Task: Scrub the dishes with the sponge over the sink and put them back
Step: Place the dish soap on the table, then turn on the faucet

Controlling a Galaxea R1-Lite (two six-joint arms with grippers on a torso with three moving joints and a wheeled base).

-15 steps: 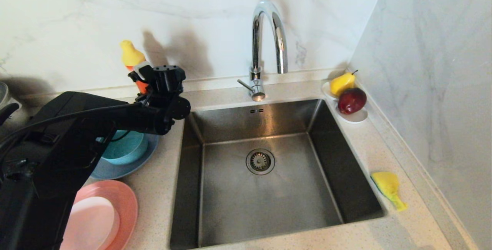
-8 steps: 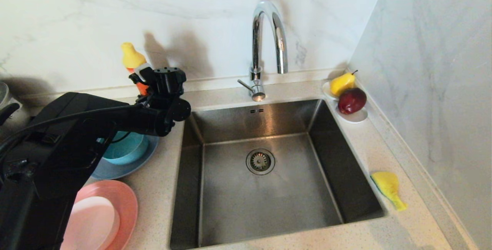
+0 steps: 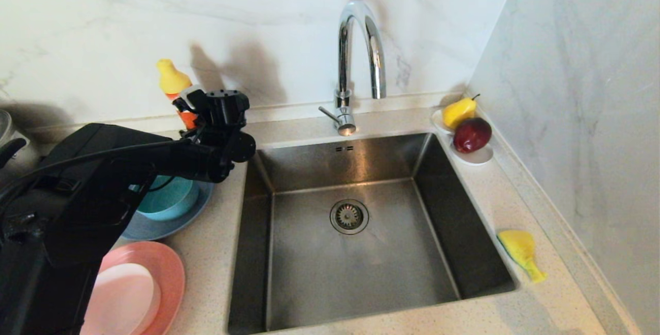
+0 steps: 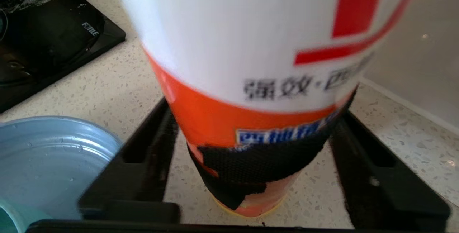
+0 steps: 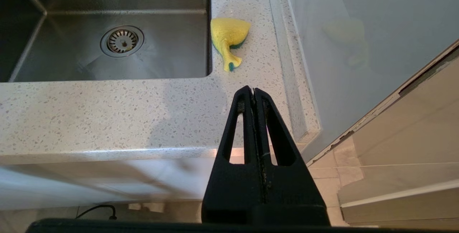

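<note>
The left hand (image 4: pixel 251 190), fingers spread around the detergent bottle (image 4: pixel 251 82), should back straight off without tipping it, while the sponge (image 3: pixel 521 252) lies on the desk (image 3: pixel 515 299) right of the sink (image 3: pixel 356 252).

You see the right gripper (image 5: pixel 254 90) pressed shut off the counter's (image 5: pixel 107 114) front edge, the sponge (image 5: pixel 227 36) lying beside the sink's (image 5: pixel 107 61) rim.
</note>
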